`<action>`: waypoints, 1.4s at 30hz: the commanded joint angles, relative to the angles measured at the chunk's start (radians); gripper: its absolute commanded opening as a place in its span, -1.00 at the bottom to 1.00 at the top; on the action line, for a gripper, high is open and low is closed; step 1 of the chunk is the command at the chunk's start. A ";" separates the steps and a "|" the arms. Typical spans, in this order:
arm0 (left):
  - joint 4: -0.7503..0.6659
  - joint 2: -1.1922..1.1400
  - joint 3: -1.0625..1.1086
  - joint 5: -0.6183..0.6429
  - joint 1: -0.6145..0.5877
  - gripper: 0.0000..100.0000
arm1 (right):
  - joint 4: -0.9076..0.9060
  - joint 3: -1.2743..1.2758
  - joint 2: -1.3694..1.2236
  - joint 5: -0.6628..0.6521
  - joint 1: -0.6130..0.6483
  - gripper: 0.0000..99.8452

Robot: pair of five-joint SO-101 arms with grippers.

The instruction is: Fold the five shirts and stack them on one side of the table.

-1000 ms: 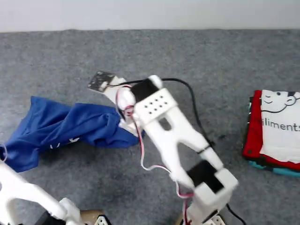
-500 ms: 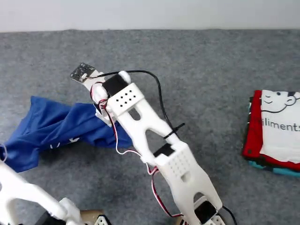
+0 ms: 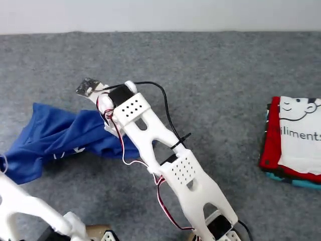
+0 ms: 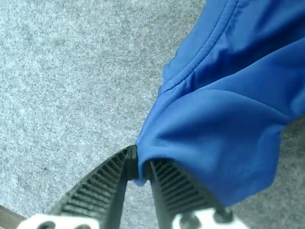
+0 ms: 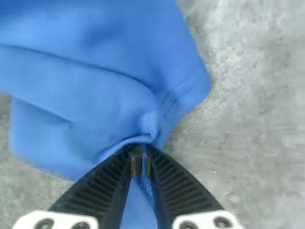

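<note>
overhead and wrist views of a grey, carpet-like table [image 3: 225, 75] with two white robot arms, told as my own.

my right gripper [image 5: 139, 153] is closed tight on a gathered fold of the blue shirt [image 5: 95, 71]. its two black ribbed fingers [image 5: 112, 179] meet at the tips with a thin pinch of blue fabric between them, and the cloth fans out beyond them over the grey surface.

my left gripper [image 4: 138, 161] is also closed down on the blue shirt. its ribbed fingers [image 4: 107, 183] are nearly touching, with only the thickness of a folded corner of fabric between them. a stitched seam runs along the cloth just past the grip.

from above, the blue shirt lies crumpled and unfolded on the left half of the table, stretched in a loose band. my right arm [image 3: 165, 150] reaches in from the near edge at the centre, angled up and to the left, with its wrist over the shirt's right end. my left arm [image 3: 25, 206] comes in at the near left corner, next to the shirt's left end at the edge of the view.

well apart from this, at the table's right edge, sits a stack of folded shirts [image 3: 296, 145]. a white shirt [image 3: 301, 135] with a printed cartoon figure is on top, a red shirt [image 3: 271, 148] shows beneath it, and a teal shirt [image 3: 296, 182] peeks out at the bottom.
</note>
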State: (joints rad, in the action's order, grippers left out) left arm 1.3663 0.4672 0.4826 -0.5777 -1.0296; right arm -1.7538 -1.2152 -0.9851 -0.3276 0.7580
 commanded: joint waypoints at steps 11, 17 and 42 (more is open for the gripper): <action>0.080 0.038 -0.127 -0.009 -0.002 -0.97 | -0.021 0.463 0.504 -0.097 0.005 -0.97; 0.080 0.037 -0.127 -0.009 -0.002 -0.97 | 0.097 0.480 0.460 0.046 0.004 -0.46; 0.081 0.038 -0.130 -0.008 -0.003 -0.97 | 0.107 0.307 0.251 -0.091 0.054 -0.97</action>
State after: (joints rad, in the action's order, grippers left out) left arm 1.4369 0.4672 0.3936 -0.5777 -1.0296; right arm -1.5942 -0.8009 -0.8147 -0.3982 0.8270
